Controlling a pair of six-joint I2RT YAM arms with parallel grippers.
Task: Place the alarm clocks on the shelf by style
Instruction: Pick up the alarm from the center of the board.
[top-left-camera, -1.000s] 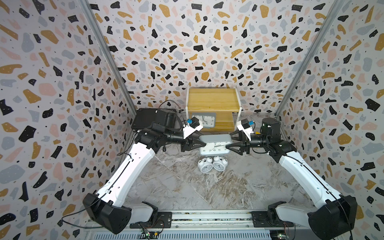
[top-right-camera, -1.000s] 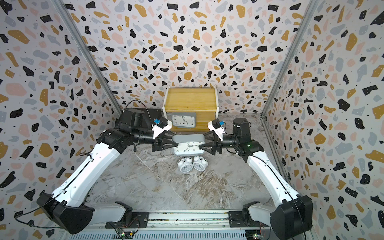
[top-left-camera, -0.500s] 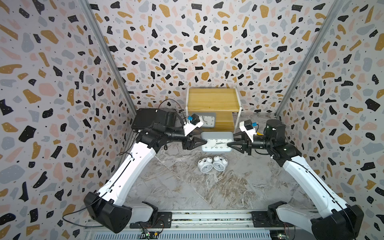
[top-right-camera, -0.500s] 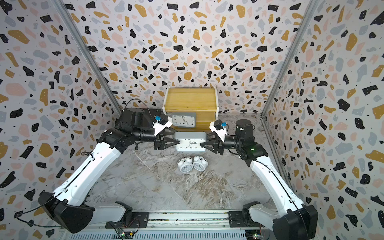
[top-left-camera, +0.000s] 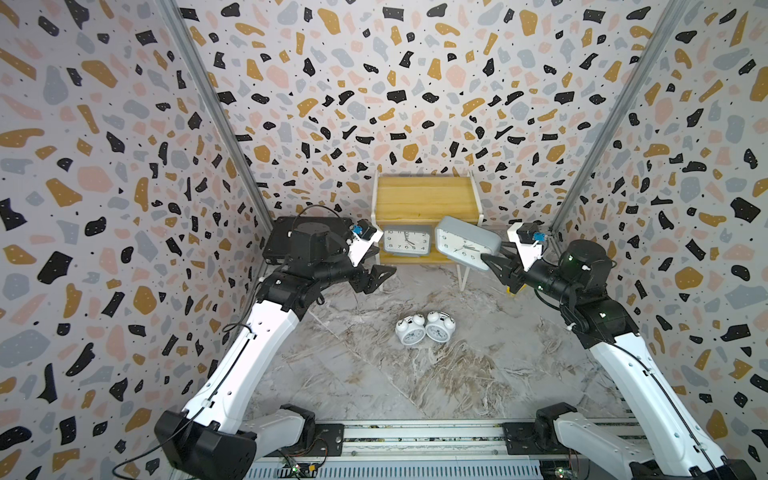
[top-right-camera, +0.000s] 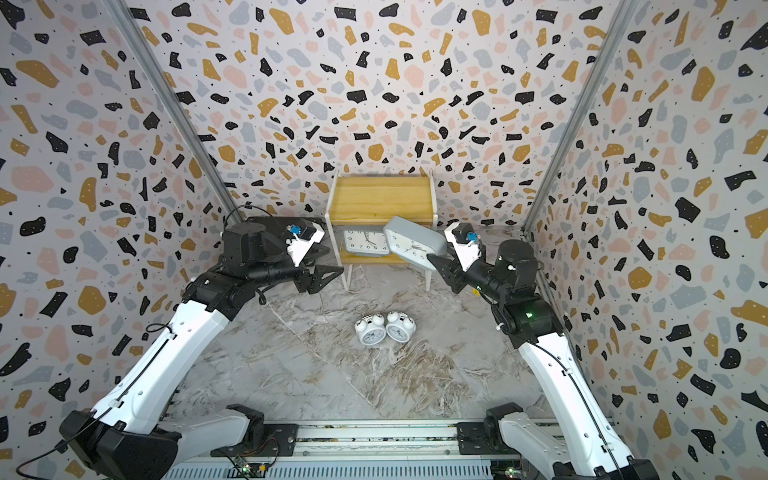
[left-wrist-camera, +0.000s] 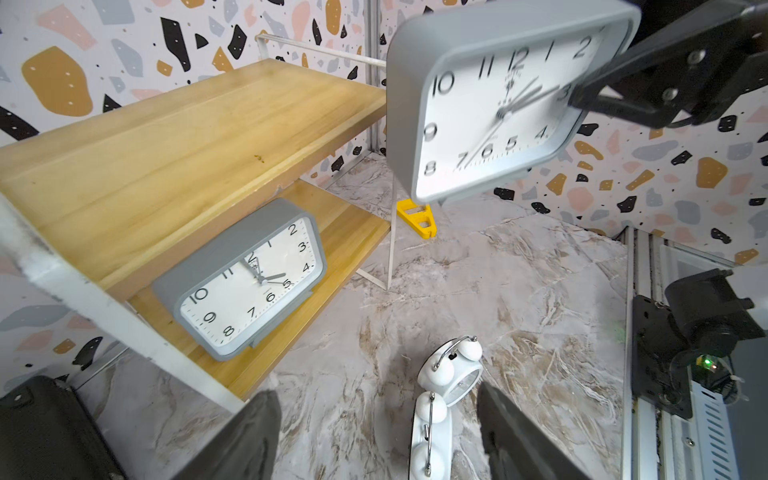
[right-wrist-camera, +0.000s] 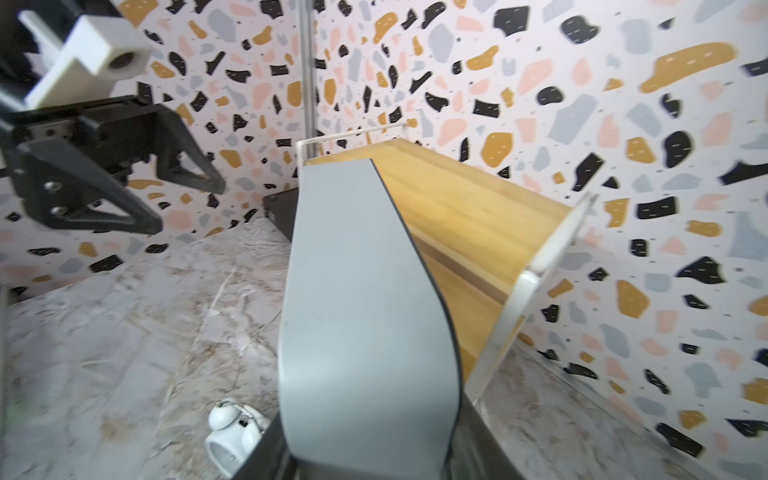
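Observation:
My right gripper (top-left-camera: 490, 259) is shut on a grey rectangular alarm clock (top-left-camera: 465, 245), held tilted in the air before the right half of the shelf (top-left-camera: 424, 199). The right wrist view shows that clock's grey side (right-wrist-camera: 361, 311) between the jaws. A second grey clock (top-left-camera: 406, 241) stands on the shelf's lower tier at the left. Two white twin-bell clocks (top-left-camera: 409, 331) (top-left-camera: 438, 328) lie side by side on the floor. My left gripper (top-left-camera: 380, 276) hangs open and empty, left of the shelf; its wrist view looks past the fingers (left-wrist-camera: 249, 440) at the white clocks (left-wrist-camera: 453, 370).
A flat black case (top-left-camera: 282, 245) lies against the back left corner behind my left arm. A small yellow piece (left-wrist-camera: 417, 218) sits on the floor by the shelf's right leg. Patterned walls close in the marble floor (top-left-camera: 374, 374) on three sides.
Both grippers held the grey clock low in front of the shelf. The left has let go, opened and drawn back left. The right has lifted and tilted the clock toward the shelf.

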